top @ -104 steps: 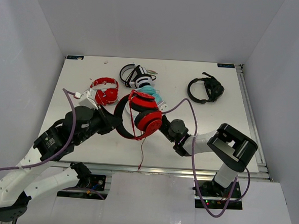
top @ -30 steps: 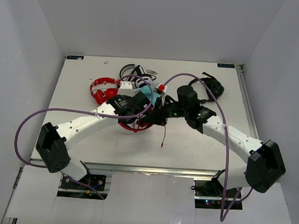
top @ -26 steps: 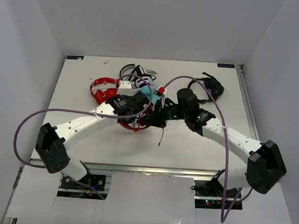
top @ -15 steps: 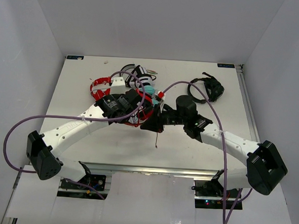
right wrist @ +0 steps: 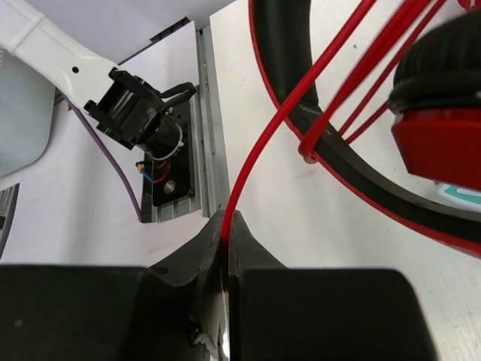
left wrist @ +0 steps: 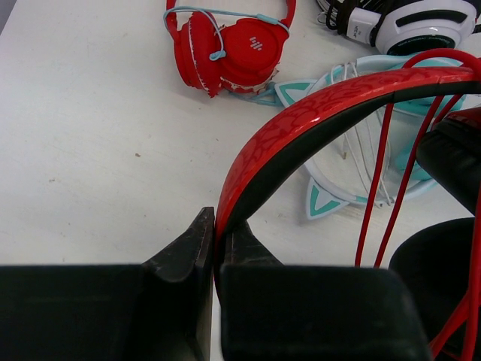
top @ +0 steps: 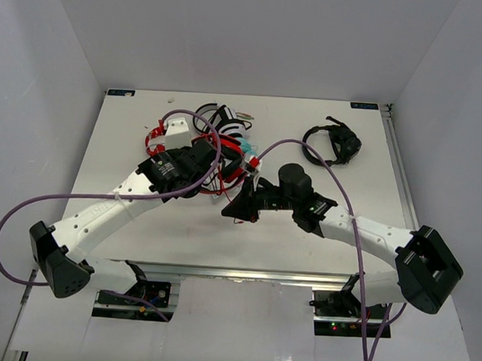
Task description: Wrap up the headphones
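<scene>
Left tool [left wrist: 216, 229] clamped on the headphones [left wrist: 316, 120] headband; right tool [right wrist: 225, 229] pinches their red cable [right wrist: 252, 154]

No word or number can be read anywhere. The smaller red headphones [left wrist: 225, 53] carry a small white mark on one ear cup, too blurred to make out.

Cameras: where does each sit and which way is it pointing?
Top external: above, behind the bases, looking down on the table; left arm and right arm show.
Left wrist: looks along the left tool, shut on the headphones' headband.
Right wrist: looks along the right tool, shut on the red cable.
Shared: both wrist views show headband and cable.
</scene>
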Controlling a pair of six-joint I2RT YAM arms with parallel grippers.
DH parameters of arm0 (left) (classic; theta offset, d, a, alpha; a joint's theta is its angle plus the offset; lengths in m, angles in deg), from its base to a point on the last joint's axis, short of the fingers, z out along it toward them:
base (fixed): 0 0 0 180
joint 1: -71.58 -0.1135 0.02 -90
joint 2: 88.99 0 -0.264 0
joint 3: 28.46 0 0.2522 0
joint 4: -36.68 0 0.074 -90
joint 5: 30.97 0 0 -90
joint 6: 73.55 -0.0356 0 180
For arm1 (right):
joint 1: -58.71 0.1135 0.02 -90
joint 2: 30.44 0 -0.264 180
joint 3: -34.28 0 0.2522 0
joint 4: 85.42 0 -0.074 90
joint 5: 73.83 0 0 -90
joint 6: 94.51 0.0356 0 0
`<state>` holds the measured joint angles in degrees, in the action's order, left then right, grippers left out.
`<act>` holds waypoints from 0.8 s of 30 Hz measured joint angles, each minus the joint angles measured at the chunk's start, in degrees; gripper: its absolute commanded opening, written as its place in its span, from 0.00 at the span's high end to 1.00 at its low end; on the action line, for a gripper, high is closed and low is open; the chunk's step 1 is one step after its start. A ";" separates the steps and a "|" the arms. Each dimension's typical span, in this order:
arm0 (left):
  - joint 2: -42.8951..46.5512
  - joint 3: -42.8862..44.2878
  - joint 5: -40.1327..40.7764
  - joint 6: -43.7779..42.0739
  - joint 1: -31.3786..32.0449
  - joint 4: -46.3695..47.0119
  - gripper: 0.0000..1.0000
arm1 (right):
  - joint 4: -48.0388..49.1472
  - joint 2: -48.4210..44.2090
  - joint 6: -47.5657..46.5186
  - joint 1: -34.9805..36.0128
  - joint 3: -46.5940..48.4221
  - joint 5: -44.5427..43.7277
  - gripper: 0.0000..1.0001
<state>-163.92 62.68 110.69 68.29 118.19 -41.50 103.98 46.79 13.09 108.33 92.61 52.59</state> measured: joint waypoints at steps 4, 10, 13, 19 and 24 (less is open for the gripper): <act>1.03 0.09 -0.30 0.07 0.00 0.11 1.00 | 1.98 0.00 0.11 0.02 -1.61 -1.45 0.90; 4.12 0.38 -2.06 0.06 0.00 0.78 1.00 | 3.95 0.00 -0.03 0.13 -3.78 -4.07 0.92; 6.12 0.21 -3.83 -0.12 0.00 1.98 1.00 | 5.57 -0.02 -0.29 0.55 -4.22 -6.46 0.92; 9.46 -5.15 -7.60 2.12 -0.13 6.83 1.00 | 10.37 -1.51 -0.87 1.58 -7.05 -12.61 0.92; 10.19 -8.66 -10.65 6.08 -0.15 8.37 1.00 | 14.76 -1.94 -1.12 2.31 -10.93 -17.77 0.92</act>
<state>-153.73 54.01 100.03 74.37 118.04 -33.14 118.74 44.85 11.97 110.63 81.68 34.81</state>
